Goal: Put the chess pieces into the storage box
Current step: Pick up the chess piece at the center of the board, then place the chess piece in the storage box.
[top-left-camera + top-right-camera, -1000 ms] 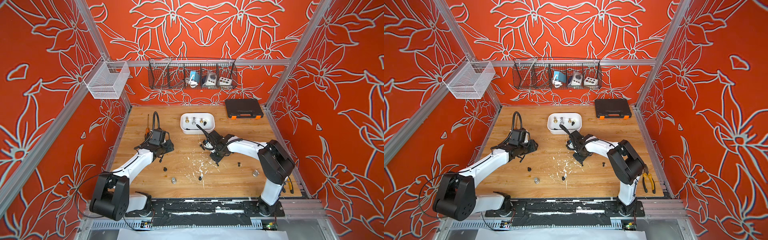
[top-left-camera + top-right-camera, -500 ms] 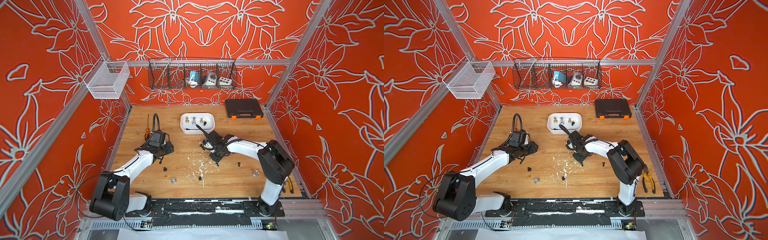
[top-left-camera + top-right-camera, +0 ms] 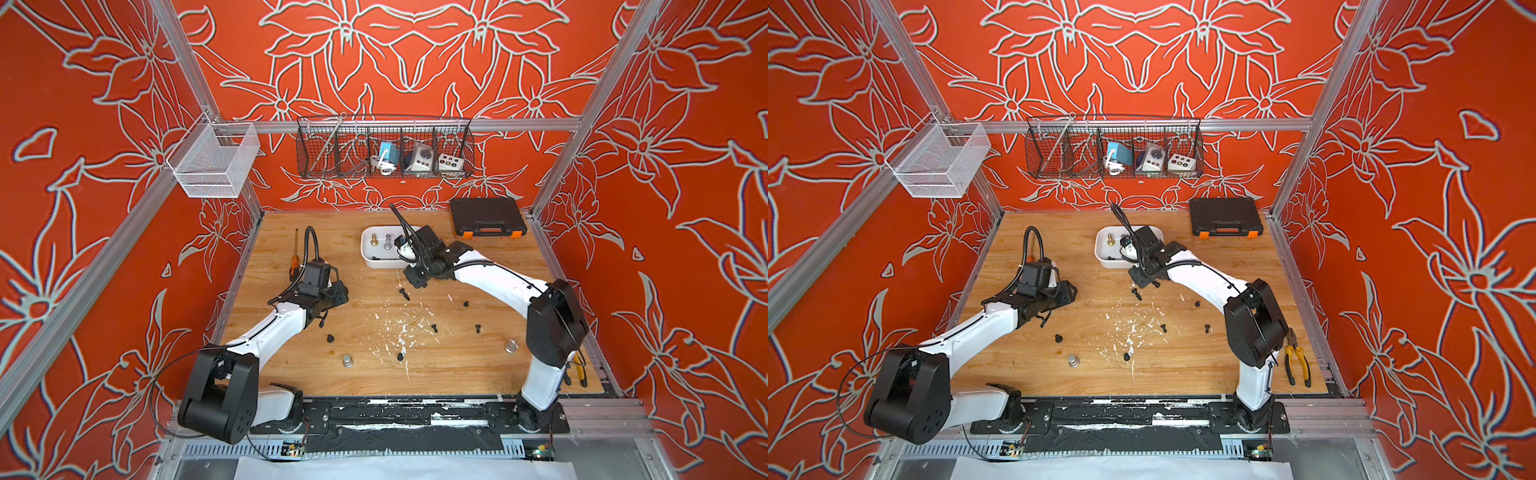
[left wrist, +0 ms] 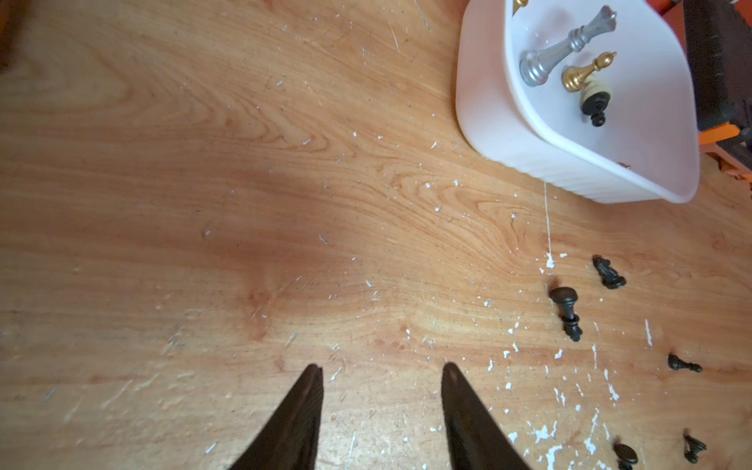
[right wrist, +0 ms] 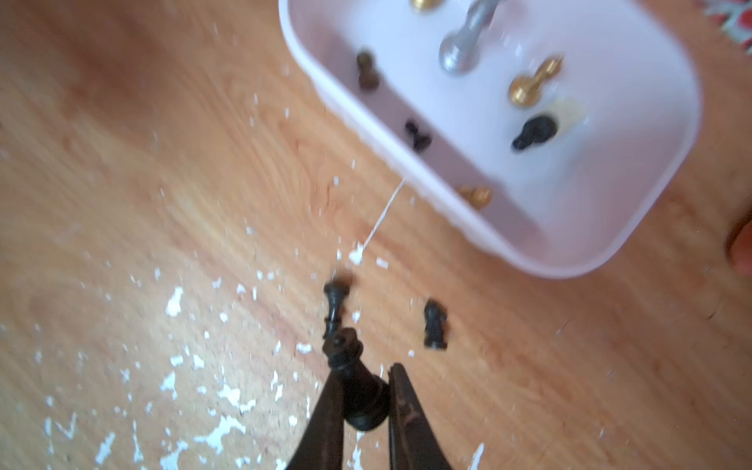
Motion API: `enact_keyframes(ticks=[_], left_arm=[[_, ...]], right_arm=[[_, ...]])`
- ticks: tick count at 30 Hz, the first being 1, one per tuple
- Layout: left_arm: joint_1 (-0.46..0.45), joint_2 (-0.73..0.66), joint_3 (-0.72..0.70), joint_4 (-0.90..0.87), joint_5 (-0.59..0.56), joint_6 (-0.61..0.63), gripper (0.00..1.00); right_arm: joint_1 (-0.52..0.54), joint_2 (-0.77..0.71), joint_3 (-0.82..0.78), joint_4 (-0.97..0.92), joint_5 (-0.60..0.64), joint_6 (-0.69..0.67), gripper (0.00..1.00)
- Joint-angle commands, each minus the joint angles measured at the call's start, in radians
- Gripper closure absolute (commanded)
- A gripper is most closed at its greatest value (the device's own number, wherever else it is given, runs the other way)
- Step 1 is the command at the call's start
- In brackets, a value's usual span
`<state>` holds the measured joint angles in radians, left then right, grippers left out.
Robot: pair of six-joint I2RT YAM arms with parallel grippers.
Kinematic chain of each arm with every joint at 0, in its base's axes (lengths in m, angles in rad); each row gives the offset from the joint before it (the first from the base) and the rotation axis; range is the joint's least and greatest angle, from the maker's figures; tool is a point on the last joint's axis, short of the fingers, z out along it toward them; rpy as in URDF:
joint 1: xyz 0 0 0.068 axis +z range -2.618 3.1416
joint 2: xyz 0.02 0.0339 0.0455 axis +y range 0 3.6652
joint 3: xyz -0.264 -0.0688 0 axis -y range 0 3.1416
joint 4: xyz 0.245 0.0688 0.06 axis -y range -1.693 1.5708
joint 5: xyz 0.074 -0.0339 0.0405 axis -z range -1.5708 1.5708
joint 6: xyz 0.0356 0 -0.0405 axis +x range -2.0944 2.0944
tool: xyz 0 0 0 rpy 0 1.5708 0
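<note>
Left claw [image 4: 381, 366] hangs open and empty over bare tabletop [image 4: 203, 162], well off to the side of the storage box [image 4: 484, 122]. Our right claw [image 5: 366, 374] sits closer in, just short of the box's near wall, pinched on a black piece [image 5: 360, 401]. Between it and the box we see a fallen black piece [image 5: 335, 303] and a stubby black piece [image 5: 434, 325]. Inside the box we have a tall silver piece [image 5: 460, 57], a gold piece [image 5: 529, 87] and a dark piece [image 5: 535, 132] touching a cream piece [image 5: 569, 112]. Small pieces [image 5: 417, 136] lie along the near wall.
</note>
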<state>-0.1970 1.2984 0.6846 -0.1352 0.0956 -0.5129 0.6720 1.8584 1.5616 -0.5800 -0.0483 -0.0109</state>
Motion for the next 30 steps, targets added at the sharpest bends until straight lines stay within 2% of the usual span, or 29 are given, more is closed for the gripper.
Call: enact_keyframes(ticks=[1, 9, 19, 30], left_arm=[[0.003, -0.013, -0.016, 0.048, 0.029, -0.013, 0.52], [0.002, -0.022, -0.036, 0.066, 0.032, -0.004, 0.51], [0.003, -0.009, -0.050, 0.094, 0.064, -0.029, 0.51], [0.003, -0.014, -0.059, 0.089, 0.065, -0.037, 0.51]], right_arm=[[-0.036, 0.097, 0.101, 0.003, -0.005, 0.018, 0.85], [-0.107, 0.302, 0.354, -0.028, 0.000, 0.093, 0.85], [-0.137, 0.361, 0.382, 0.008, -0.084, 0.174, 0.85], [-0.142, 0.310, 0.323, 0.041, -0.094, 0.185, 0.62]])
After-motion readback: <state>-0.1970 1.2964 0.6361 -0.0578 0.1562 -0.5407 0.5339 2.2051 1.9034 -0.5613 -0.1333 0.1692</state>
